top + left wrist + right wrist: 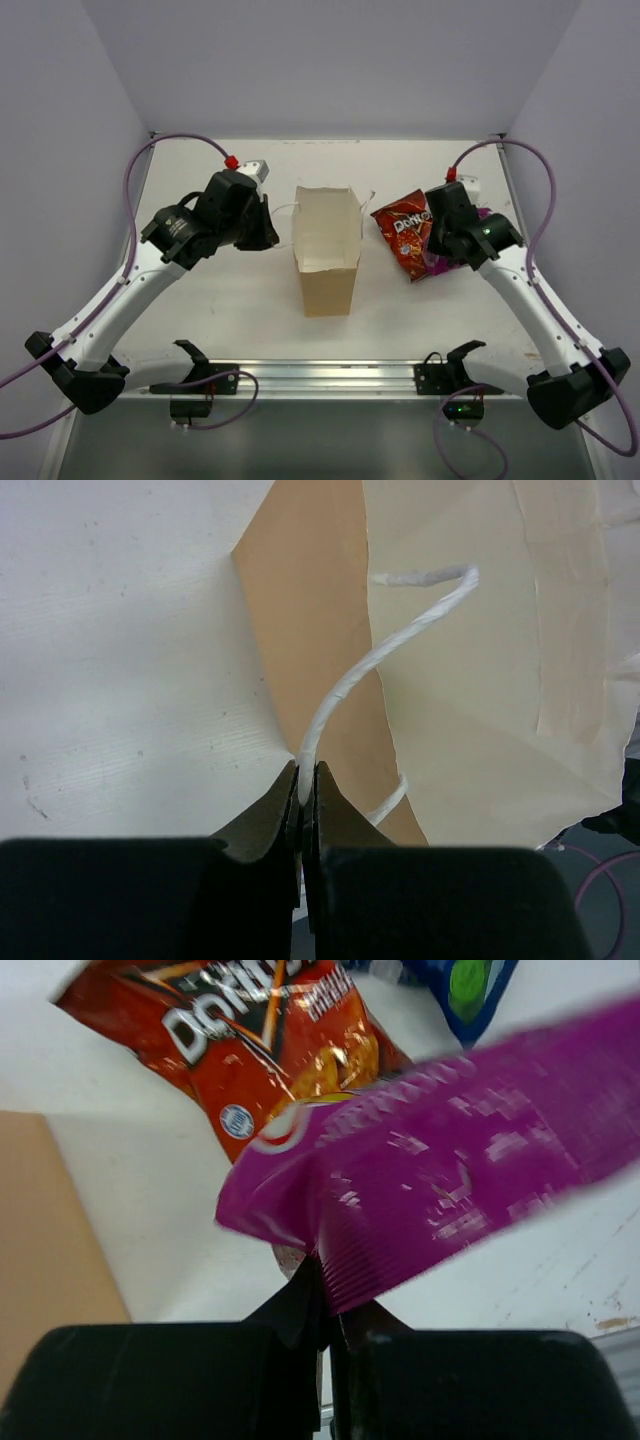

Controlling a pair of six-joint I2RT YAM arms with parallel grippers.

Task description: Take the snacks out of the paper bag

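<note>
Where the 2 arm bases sit at the near edge of the table [230, 330], both arms reach forward and inward, 1 on each side of the paper bag [326, 280]. The bag stands upright mid-table with its mouth open (its pale lining shows from above). Just past the bag's left side, the left gripper [307, 772] has its fingers pressed together on the white cord handle [390, 645], which curves up from the tips towards the bag's rim. On the other side, the right gripper [326, 1285] is clamped on the lower edge of the purple packet [450, 1170], fingers tight on the crinkled seam. I cannot tell whether the packet rests on the table or hangs clear of it. Beyond it the red-orange Doritos bag [250, 1050] lies flat on the table, just right of the paper bag and apart from it. Farthest off, the blue packet [468, 990] shows at the top edge of the right wrist view, beside the Doritos bag.
</note>
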